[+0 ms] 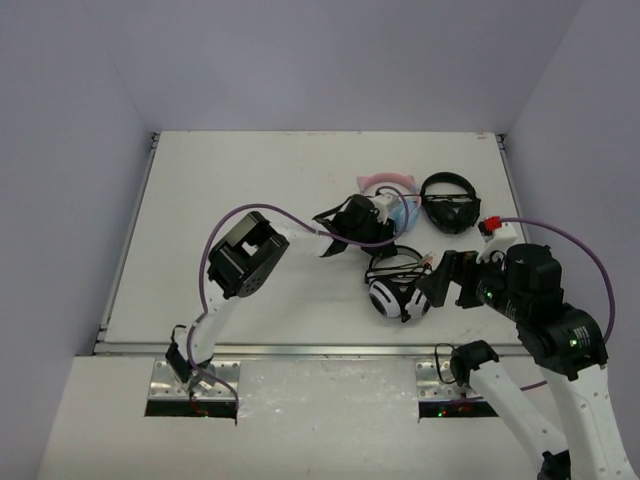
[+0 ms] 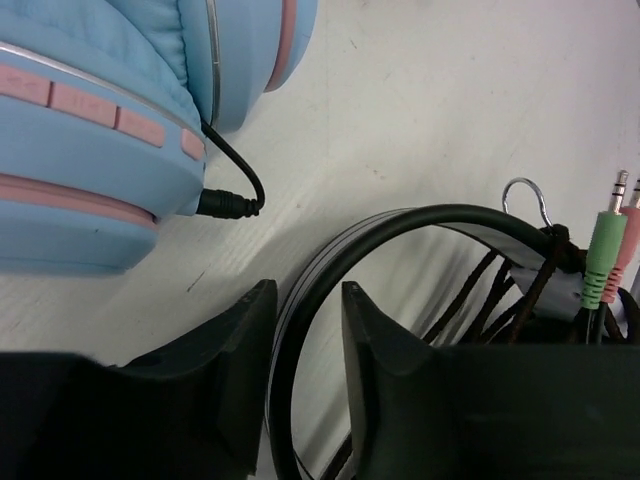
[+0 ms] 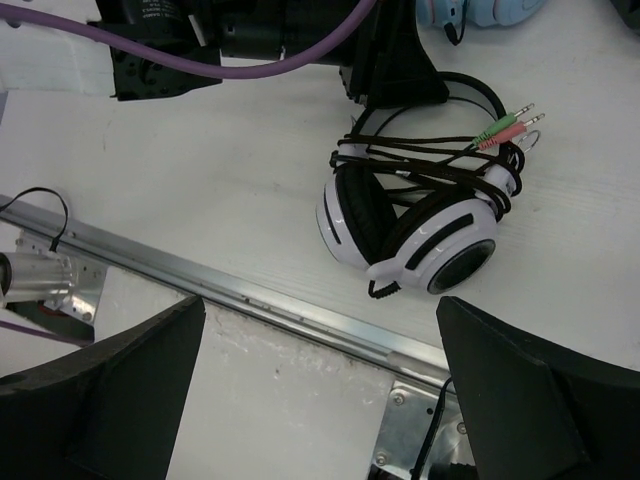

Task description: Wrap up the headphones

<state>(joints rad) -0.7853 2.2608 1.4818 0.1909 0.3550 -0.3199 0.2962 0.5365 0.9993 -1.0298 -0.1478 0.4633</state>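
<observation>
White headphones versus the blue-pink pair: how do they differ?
The white headphones have cable wound round them, green and pink plugs loose; the blue-pink pair has a black plug seated in one cup. The white headphones' headband sits between the left gripper's fingers; nothing grips the blue-pink pair. Both lie on the table.

Left arm (image 1: 235, 275) stretched forward, fingers (image 2: 390, 370) slightly open around the headband (image 2: 400, 216); right arm (image 1: 545, 310) bent inward, fingers (image 3: 520, 390) wide apart.

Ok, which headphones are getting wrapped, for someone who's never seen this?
On the white table, look near the front edge, right of centre. The white headset there has black cable wound around it, unlike the pink-and-blue pair behind it.
</observation>
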